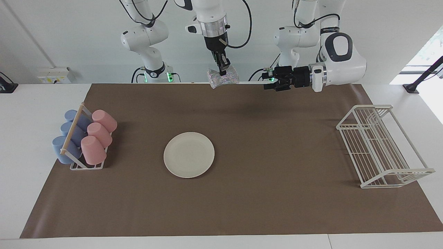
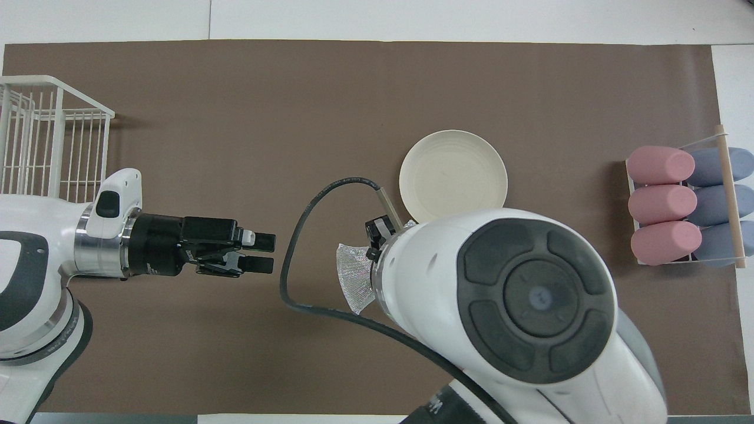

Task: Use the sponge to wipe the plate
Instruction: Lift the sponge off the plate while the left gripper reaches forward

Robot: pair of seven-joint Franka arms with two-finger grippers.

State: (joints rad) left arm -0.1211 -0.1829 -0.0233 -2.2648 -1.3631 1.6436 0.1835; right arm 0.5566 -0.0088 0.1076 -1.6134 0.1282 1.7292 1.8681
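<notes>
The right gripper [image 1: 224, 72] is hanging high over the robots' edge of the brown mat [image 1: 242, 207], its fingertips pressed together on the sponge [image 1: 223, 77], which is dangling crumpled below them, pinched at one small spot. In the overhead view the same sponge [image 2: 354, 277] is peeking out from under the arm's bulky wrist. The left gripper [image 1: 268, 79] is pointing sideways toward the sponge, jaws spread and holding nothing, and moving through the air over the same edge of the mat.

The plate [image 1: 189, 154] is lying flat on the mat, at about 6 o'clock from the sponge in the facing view and well apart from it, bare and unheld.

What I am worrying about: the pinch is catching so little of that crinkly cover (it looks slippery to me) that a quick descent could be shaking the sponge loose. And with nothing pinning the plate, a firm wipe may be pushing it along the mat instead of scrubbing it.

Around them, the cup rack [image 1: 84, 166] with pink and blue cups is sitting at 9 o'clock from the plate, and the white wire rack [image 1: 384, 147] is standing at 3 o'clock, both well clear. Nothing is standing between sponge and plate.
</notes>
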